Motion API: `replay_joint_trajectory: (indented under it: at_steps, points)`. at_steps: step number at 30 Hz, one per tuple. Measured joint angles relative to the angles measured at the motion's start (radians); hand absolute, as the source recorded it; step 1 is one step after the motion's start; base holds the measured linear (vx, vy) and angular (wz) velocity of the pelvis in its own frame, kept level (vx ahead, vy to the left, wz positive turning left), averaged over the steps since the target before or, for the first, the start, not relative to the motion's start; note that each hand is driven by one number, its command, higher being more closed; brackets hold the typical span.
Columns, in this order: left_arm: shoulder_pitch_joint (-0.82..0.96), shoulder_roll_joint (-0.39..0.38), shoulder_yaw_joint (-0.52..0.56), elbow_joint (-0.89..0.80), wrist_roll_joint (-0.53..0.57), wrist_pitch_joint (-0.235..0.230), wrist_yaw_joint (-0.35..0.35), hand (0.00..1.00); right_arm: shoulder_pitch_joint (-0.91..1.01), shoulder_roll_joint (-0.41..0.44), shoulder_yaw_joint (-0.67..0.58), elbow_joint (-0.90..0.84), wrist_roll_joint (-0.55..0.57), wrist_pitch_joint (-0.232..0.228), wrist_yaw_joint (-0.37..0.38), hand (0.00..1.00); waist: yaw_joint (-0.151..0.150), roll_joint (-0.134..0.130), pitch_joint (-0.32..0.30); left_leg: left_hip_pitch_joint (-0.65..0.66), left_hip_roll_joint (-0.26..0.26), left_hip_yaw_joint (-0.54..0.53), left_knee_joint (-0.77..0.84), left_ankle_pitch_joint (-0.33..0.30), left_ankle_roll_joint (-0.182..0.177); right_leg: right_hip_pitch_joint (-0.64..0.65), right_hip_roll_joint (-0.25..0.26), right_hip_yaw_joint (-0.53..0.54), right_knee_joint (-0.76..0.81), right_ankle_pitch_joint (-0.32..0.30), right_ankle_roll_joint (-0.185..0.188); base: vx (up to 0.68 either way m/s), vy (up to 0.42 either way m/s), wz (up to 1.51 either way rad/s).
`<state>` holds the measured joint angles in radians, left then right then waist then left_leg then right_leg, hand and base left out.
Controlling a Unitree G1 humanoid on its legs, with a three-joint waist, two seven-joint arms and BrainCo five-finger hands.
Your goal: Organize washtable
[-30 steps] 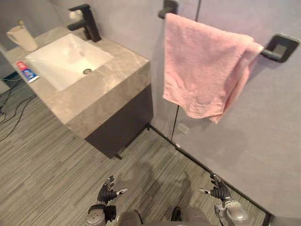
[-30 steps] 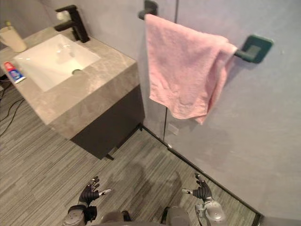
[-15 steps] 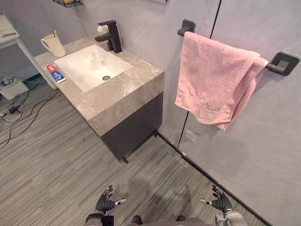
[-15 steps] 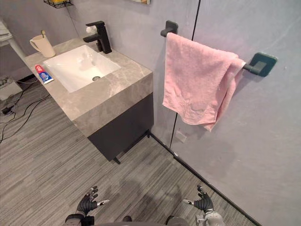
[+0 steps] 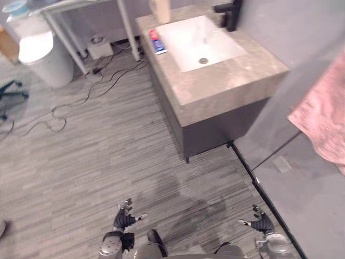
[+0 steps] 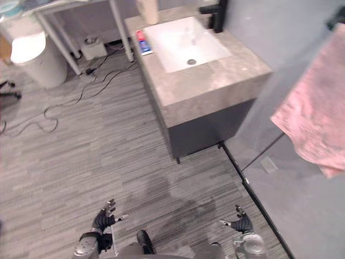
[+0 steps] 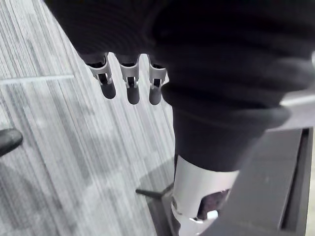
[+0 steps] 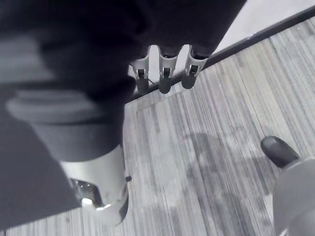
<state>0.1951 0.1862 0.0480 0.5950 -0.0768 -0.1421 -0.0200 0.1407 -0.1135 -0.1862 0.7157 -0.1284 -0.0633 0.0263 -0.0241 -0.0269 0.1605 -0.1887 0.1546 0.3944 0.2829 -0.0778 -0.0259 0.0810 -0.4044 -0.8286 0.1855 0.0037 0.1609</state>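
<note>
Your head camera is swinging left, so the washtable (image 5: pixel 232 81) is now sitting upper right, with the toothpaste tube (image 5: pixel 157 41) lying beside its basin and the pink towel (image 5: pixel 323 116) at the right edge. Your left hand (image 5: pixel 124 219) and right hand (image 5: pixel 263 223) are hanging low over the floor, fingers spread, holding nothing.

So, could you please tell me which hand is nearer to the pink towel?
Right. The right hand hangs low, beneath the towel on its side; the left hand is farther away, over the open floor.
</note>
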Motion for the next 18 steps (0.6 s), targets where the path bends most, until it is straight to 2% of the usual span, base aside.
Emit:
replay_joint_trajectory:
  at_steps: [2, 3, 4, 5, 6, 7, 8, 9, 10, 12, 14, 15, 16, 17, 18]
  points:
    - [0.024, -0.006, 0.000, -0.002, 0.000, 0.000, 0.000, 0.00, -0.001, -0.004, 0.000, 0.005, 0.000, 0.000, 0.000, 0.00, 0.013, 0.016, 0.007, -0.049, -0.010, -0.034, 0.160, -0.133, 0.020, 0.001, -0.054, 0.046, 0.091, 0.010, -0.012, -0.02, 0.416, 0.27]
    - [0.030, -0.006, 0.000, -0.002, 0.000, 0.001, -0.001, 0.00, 0.000, -0.005, 0.001, 0.005, 0.000, 0.001, 0.000, 0.00, 0.012, 0.015, 0.010, -0.049, -0.020, -0.040, 0.174, -0.147, 0.031, -0.008, -0.081, 0.070, 0.138, 0.012, -0.031, -0.01, 0.363, 0.46]
    - [0.044, -0.009, -0.002, -0.005, 0.000, 0.002, -0.001, 0.00, 0.000, -0.010, 0.005, 0.005, 0.000, 0.005, 0.000, 0.00, 0.008, 0.020, 0.012, -0.040, -0.055, -0.058, 0.169, -0.165, 0.056, -0.063, -0.127, 0.174, 0.261, 0.025, -0.188, 0.03, 0.325, 0.60]
    - [0.051, -0.008, -0.002, -0.013, 0.001, 0.002, -0.001, 0.00, 0.006, -0.011, 0.012, 0.005, 0.001, 0.005, 0.001, 0.00, -0.004, 0.033, 0.021, -0.031, -0.068, -0.083, 0.160, -0.170, 0.065, -0.115, -0.116, 0.290, 0.345, 0.000, -0.207, 0.08, 0.308, 0.84]
    - [0.054, -0.004, 0.001, -0.021, 0.001, 0.002, 0.000, 0.00, 0.017, -0.009, 0.036, 0.006, 0.002, 0.005, 0.003, 0.00, -0.013, 0.033, 0.029, -0.007, -0.095, -0.116, 0.125, -0.170, 0.076, -0.161, -0.056, 0.422, 0.443, -0.090, -0.160, 0.10, 0.220, 0.74]
    - [0.058, -0.004, 0.002, -0.022, 0.001, 0.003, 0.000, 0.00, 0.021, -0.009, 0.045, 0.006, 0.002, 0.005, 0.008, 0.00, -0.013, 0.029, 0.030, 0.009, -0.110, -0.130, 0.102, -0.164, 0.088, -0.177, -0.014, 0.464, 0.474, -0.136, -0.154, 0.14, 0.152, 0.76]
    - [0.066, -0.001, 0.006, -0.025, 0.001, 0.003, 0.000, 0.00, 0.036, -0.007, 0.047, 0.006, 0.002, 0.005, 0.019, 0.00, -0.014, 0.020, 0.032, 0.048, -0.129, -0.144, 0.062, -0.157, 0.099, -0.198, 0.061, 0.508, 0.499, -0.204, -0.149, 0.17, 0.130, 0.62]
    - [0.074, -0.004, 0.004, -0.025, 0.000, 0.003, 0.000, 0.00, 0.045, -0.007, 0.047, 0.006, 0.004, 0.004, 0.020, 0.00, -0.010, 0.007, 0.036, 0.092, -0.160, -0.162, 0.018, -0.150, 0.113, -0.234, 0.133, 0.493, 0.496, -0.261, -0.154, 0.17, 0.119, 0.51]
    - [0.074, -0.005, 0.004, -0.024, 0.000, 0.004, 0.000, 0.00, 0.043, -0.008, 0.047, 0.006, 0.008, 0.004, 0.020, 0.00, -0.012, 0.005, 0.038, 0.102, -0.167, -0.168, 0.006, -0.145, 0.121, -0.256, 0.161, 0.486, 0.484, -0.274, -0.150, 0.17, 0.087, 0.41]
    - [0.051, -0.013, -0.007, -0.019, 0.000, 0.004, 0.000, 0.00, 0.042, -0.014, 0.046, 0.006, 0.022, 0.003, 0.018, 0.00, -0.025, 0.006, 0.047, 0.120, -0.184, -0.218, -0.001, -0.147, 0.128, -0.327, 0.231, 0.446, 0.385, -0.272, -0.150, 0.18, 0.061, 0.67]
    - [0.028, -0.020, -0.015, -0.013, 0.000, 0.003, 0.000, 0.00, 0.063, -0.011, 0.044, 0.007, 0.027, 0.002, 0.018, 0.00, -0.050, 0.013, 0.054, 0.138, -0.202, -0.274, -0.008, -0.159, 0.116, -0.354, 0.257, 0.472, 0.283, -0.256, -0.135, 0.24, 0.021, 1.16]
    - [0.022, -0.019, -0.015, -0.009, 0.001, 0.003, 0.000, 0.00, 0.076, -0.010, 0.041, 0.006, 0.041, 0.001, 0.019, 0.00, -0.056, 0.007, 0.048, 0.164, -0.215, -0.307, -0.007, -0.176, 0.098, -0.361, 0.266, 0.522, 0.252, -0.220, -0.143, 0.31, -0.021, 1.11]
    - [0.022, -0.019, -0.015, -0.004, 0.001, 0.003, 0.000, 0.00, 0.087, -0.010, 0.038, 0.006, 0.043, 0.001, 0.019, 0.00, -0.056, 0.016, 0.042, 0.175, -0.217, -0.319, -0.004, -0.189, 0.089, -0.359, 0.269, 0.537, 0.254, -0.203, -0.151, 0.41, -0.085, 0.84]
    - [0.022, -0.019, -0.013, -0.001, 0.000, 0.003, 0.000, 0.00, 0.101, -0.010, 0.035, 0.007, 0.046, 0.002, 0.019, 0.00, -0.051, -0.002, 0.027, 0.203, -0.215, -0.344, 0.003, -0.214, 0.064, -0.325, 0.280, 0.540, 0.247, -0.161, -0.179, 0.51, -0.131, 0.53]
    - [0.023, -0.018, -0.011, 0.000, 0.000, 0.003, 0.001, 0.00, 0.107, -0.010, 0.035, 0.008, 0.046, 0.002, 0.019, 0.00, -0.047, 0.003, 0.024, 0.210, -0.207, -0.352, 0.010, -0.221, 0.051, -0.312, 0.286, 0.535, 0.242, -0.144, -0.186, 0.65, -0.160, 0.53]
